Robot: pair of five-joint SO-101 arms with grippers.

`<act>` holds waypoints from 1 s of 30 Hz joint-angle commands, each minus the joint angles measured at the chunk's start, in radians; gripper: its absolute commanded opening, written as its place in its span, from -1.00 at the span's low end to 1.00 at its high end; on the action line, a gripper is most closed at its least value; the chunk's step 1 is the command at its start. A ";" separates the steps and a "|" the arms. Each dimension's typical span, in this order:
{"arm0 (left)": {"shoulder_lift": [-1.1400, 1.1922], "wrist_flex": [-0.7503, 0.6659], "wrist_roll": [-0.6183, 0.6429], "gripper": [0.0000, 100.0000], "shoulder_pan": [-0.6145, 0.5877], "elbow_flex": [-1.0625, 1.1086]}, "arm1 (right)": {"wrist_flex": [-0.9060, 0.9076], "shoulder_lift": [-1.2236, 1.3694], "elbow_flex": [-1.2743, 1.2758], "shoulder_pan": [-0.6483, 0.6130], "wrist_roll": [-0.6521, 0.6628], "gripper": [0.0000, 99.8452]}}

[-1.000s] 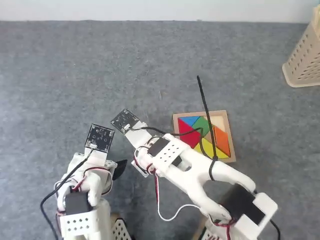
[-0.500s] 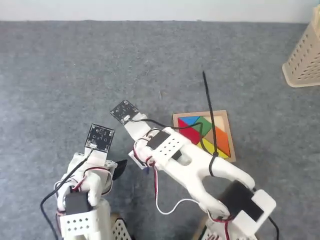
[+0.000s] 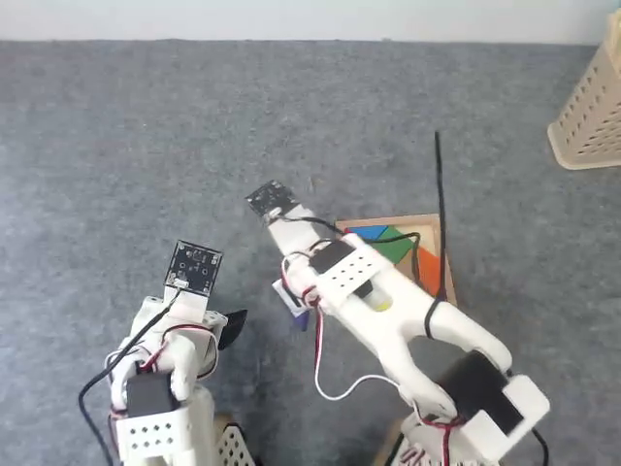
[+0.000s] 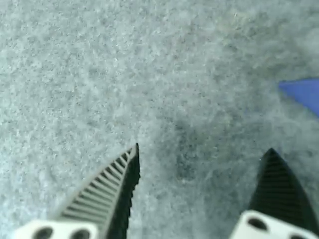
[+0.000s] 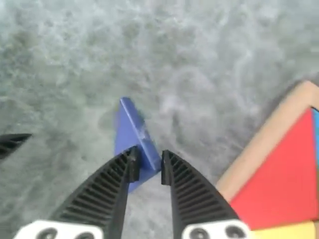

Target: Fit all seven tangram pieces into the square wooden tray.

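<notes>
Piece: blue tangram piece (image 5: 132, 125), a thin flat slab with matte painted faces and a sharp corner. It is turned up on edge, and you cannot tell from here which of the shapes it is.
Position: outside the tray, near its corner, over the grey worktop (image 3: 146, 136). Whether its lower edge touches the surface is unclear.
Handling: judge it light, rigid and smooth-faced. Being thin, it may pivot in a pinch taken near a tip, so hold it across the two flat faces, close to the middle.
Right end effector (image 5: 148, 157): closed down narrow on the blue piece, with the ribbed pads on its opposite faces, towards one end of it.
Tray: square wooden tray (image 5: 264, 143) with a pale rim. A red piece (image 5: 284, 184) is seated against that corner and a yellow piece (image 5: 286, 231) lies beside it.
Other fills: a green piece (image 3: 393, 249) and an orange piece (image 3: 428, 268) lie flat inside. The right arm covers much of the tray from above, so you cannot read the open slot.
Left end effector (image 4: 202, 159): spread wide, holding nothing, over bare worktop well apart from the tray.
Edge: a cream perforated basket (image 3: 592, 107) stands far from the work.
</notes>
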 commanded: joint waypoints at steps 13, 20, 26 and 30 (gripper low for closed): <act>-0.017 0.008 -0.005 -0.29 0.003 -0.005 | 0.091 -0.220 0.017 0.130 0.018 -0.99; -0.017 0.008 -0.005 -0.29 0.003 -0.005 | 0.125 -0.272 0.021 0.130 0.034 -0.99; -0.017 0.008 -0.005 -0.29 0.003 -0.005 | 0.236 -0.389 -0.011 0.130 0.141 -0.99; -0.017 0.008 -0.005 -0.29 0.003 -0.005 | 0.343 -0.441 -0.063 0.148 0.253 -0.99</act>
